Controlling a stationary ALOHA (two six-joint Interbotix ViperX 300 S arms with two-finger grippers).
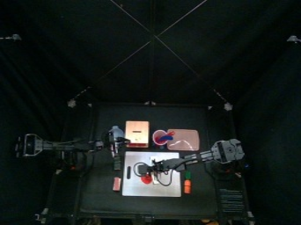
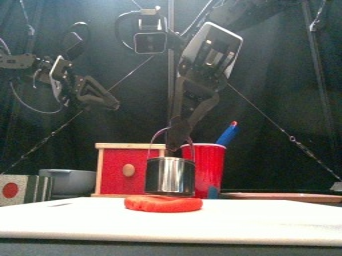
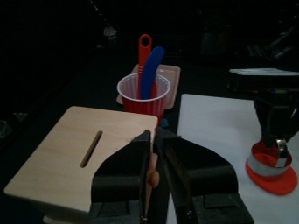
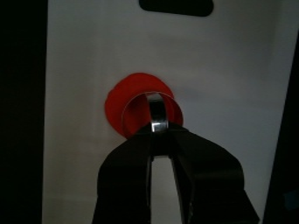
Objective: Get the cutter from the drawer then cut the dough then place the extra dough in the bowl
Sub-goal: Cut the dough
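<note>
My right arm (image 1: 209, 157) reaches in toward the middle and tips down. My right gripper (image 4: 156, 133) pinches the metal cutter (image 2: 171, 175). My left arm (image 1: 70, 146) stretches out flat, and my left gripper (image 3: 153, 140) is part open.

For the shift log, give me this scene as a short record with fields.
cutter: standing on the dough, held by its wire handle
dough: red disc on the white board
right tool: shut on the cutter
left tool: part open, over the wooden box
red cup: behind the dough, knives inside
</note>
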